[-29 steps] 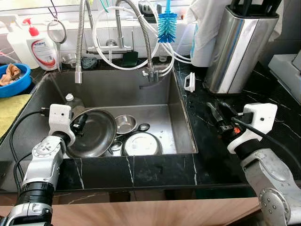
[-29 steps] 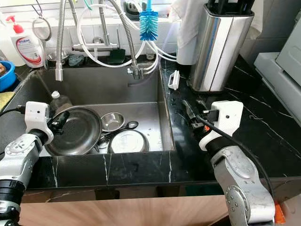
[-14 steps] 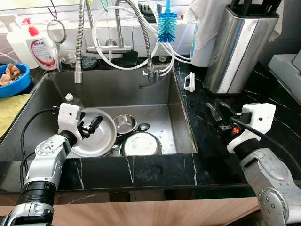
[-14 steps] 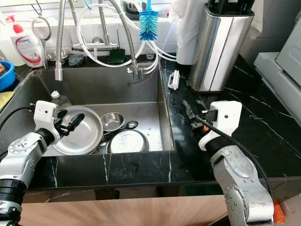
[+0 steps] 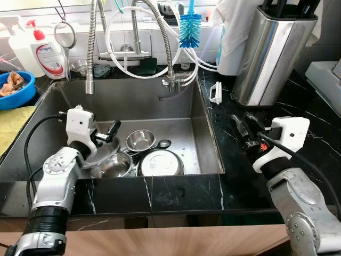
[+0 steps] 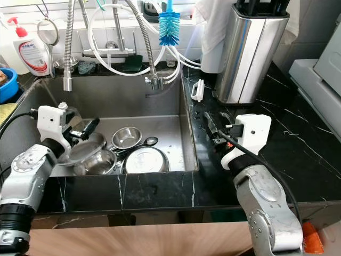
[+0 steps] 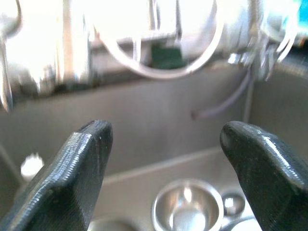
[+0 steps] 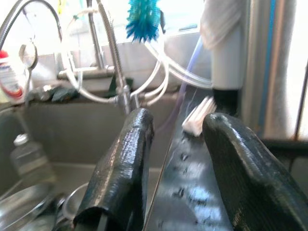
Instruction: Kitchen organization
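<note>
Dishes are piled in the steel sink — a large pan at the left, a small bowl behind, a round plate at the front. The left gripper is held over the pan with its fingers spread wide; whether the pan's rim is touched cannot be told. A clear bottle is partly hidden behind the left arm. The right gripper is poised over the black counter, fingers narrowly parted, nothing between them. Near it are found a knife block and a white clip. A blue brush, hoses and a soap bottle are crowded around the faucet — the far wall is largely screened.
</note>
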Tool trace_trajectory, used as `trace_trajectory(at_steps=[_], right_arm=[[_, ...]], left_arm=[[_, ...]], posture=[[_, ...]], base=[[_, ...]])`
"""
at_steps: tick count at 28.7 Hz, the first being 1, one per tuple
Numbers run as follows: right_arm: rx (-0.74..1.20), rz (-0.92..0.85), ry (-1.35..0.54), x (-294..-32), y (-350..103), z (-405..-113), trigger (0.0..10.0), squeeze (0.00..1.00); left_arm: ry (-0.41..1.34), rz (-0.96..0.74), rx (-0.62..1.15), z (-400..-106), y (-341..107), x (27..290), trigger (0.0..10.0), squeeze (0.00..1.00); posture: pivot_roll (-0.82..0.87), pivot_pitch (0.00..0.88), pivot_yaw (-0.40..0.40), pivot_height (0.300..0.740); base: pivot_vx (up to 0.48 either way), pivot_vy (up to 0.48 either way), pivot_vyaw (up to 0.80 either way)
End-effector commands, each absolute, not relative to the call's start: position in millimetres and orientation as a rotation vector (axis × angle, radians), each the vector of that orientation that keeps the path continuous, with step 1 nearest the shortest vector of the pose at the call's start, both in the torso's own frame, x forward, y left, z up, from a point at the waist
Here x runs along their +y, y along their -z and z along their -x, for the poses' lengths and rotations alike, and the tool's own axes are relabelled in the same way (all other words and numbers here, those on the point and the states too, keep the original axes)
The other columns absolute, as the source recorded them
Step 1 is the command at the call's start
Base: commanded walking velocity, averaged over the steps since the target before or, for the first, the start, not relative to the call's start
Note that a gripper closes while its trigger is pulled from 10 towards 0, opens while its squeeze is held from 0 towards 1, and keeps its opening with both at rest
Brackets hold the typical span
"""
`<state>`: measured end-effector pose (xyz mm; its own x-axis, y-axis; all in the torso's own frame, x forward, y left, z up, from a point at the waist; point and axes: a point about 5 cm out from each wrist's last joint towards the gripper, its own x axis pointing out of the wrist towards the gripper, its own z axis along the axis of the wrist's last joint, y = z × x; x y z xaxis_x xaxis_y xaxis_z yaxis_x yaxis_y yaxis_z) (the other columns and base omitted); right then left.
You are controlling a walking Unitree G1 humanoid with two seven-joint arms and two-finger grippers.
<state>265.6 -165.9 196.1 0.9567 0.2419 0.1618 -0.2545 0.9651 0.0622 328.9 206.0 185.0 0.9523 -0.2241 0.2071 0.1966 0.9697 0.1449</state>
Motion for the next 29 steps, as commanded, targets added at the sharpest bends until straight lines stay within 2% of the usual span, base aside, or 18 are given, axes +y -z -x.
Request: trace_trajectory(at_steps=[1, 4, 8, 12, 15, 22, 29], right_arm=[[-0.217, -0.026, -0.229, -162.1, -205.2, -263.9, 10.0, 0.00], [-0.260, -0.012, -0.191, -154.8, -208.3, -259.0, 10.0, 0.00], [-0.280, -0.004, -0.157, -155.8, -206.1, -253.4, 10.0, 0.00], [-0.275, 0.010, -0.094, -161.6, -198.8, -248.5, 10.0, 0.00], [-0.261, 0.036, -0.080, -164.2, -192.3, -245.0, 10.0, 0.00], [-0.229, 0.036, 0.035, -183.2, -176.7, -229.6, 10.0, 0.00], [-0.176, 0.060, 0.077, -192.8, -164.7, -217.5, 10.0, 0.00]], left_arm=[[0.171, -0.152, -0.302, -323.6, -199.3, 210.6, 10.0, 0.00], [0.099, -0.193, -0.396, -311.8, -220.0, 217.6, 10.0, 0.00], [0.020, -0.243, -0.417, -296.7, -225.2, 232.8, 10.0, 0.00], [-0.056, -0.251, -0.372, -281.7, -212.6, 245.5, 10.0, 0.00], [-0.054, -0.287, -0.347, -271.7, -204.6, 245.5, 10.0, 0.00], [-0.155, -0.332, -0.258, -244.1, -183.9, 266.4, 10.0, 0.00], [-0.162, -0.352, -0.225, -232.0, -173.2, 266.1, 10.0, 0.00]], posture=[[0.02, 0.038, 0.053, 0.740], [0.03, 0.039, 0.049, 0.740], [0.03, 0.041, 0.047, 0.740], [0.04, 0.046, 0.043, 0.740], [0.04, 0.051, 0.040, 0.740], [0.05, 0.046, 0.037, 0.740], [0.05, 0.034, 0.030, 0.740]], base=[[0.000, 0.000, 0.00], [0.000, 0.000, 0.00], [0.000, 0.000, 0.00], [0.000, 0.000, 0.00], [0.000, 0.000, 0.00], [0.000, 0.000, 0.00], [0.000, 0.000, 0.00]])
